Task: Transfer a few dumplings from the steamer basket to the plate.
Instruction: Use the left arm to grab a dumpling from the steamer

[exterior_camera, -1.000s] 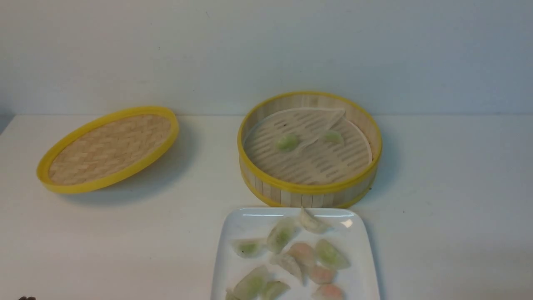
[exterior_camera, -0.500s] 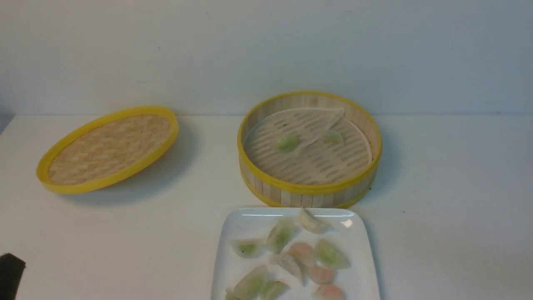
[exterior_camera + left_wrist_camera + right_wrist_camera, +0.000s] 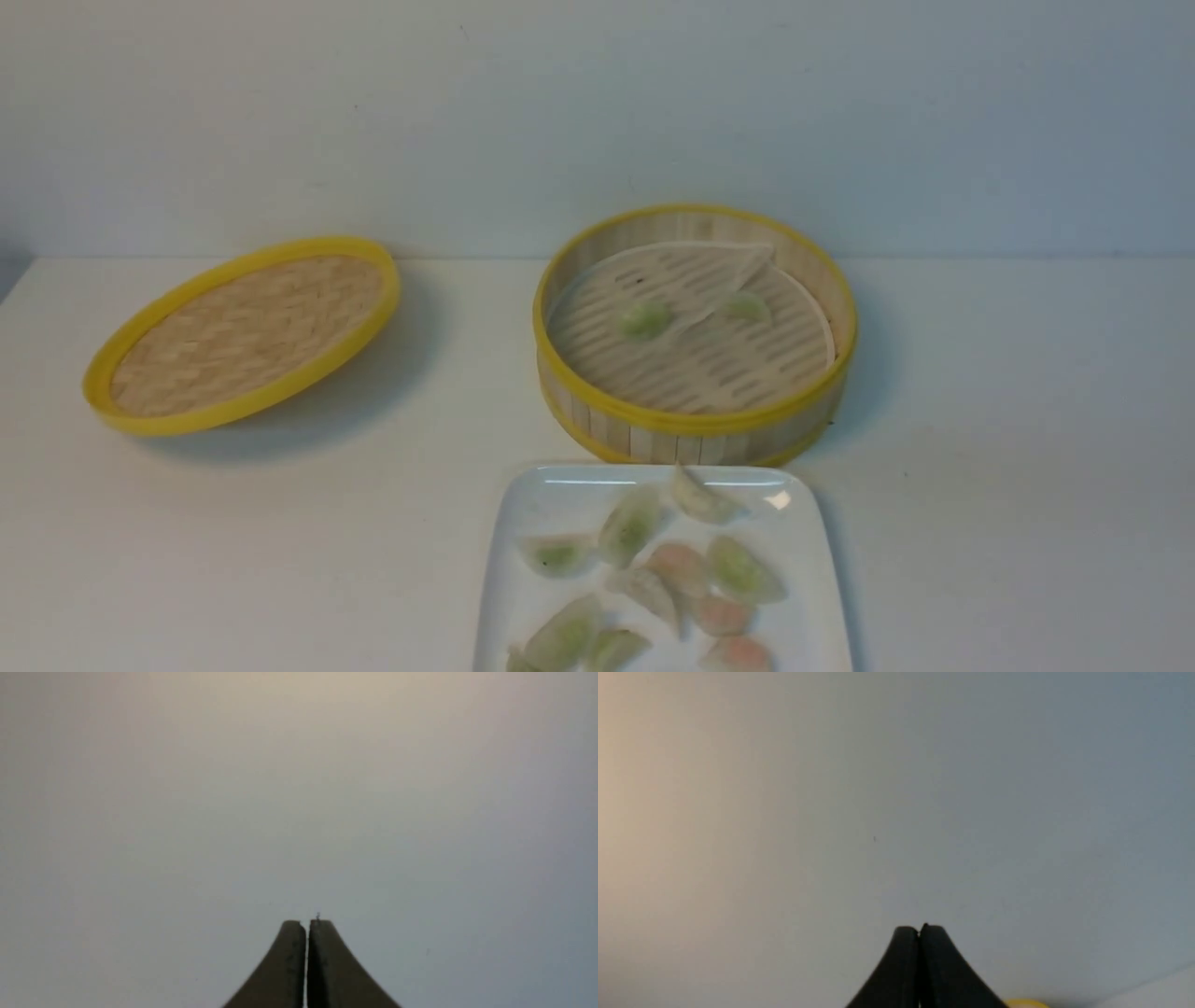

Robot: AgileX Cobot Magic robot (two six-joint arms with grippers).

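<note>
Here, two dumplings [image 3: 644, 320] in the steamer basket [image 3: 691, 425] — one plate [image 3: 532, 504].

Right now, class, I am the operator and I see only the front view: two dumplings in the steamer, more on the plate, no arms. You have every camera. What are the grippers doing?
Observer: The left gripper is shut, with its fingertips together and nothing between them.
Operator: And the other one?
Observer: The right gripper is shut as well and holds nothing.
Operator: Does either wrist camera show anything else?
Observer: A yellow sliver shows at the edge of the right wrist picture. There is too little of it to tell what it belongs to.
</note>
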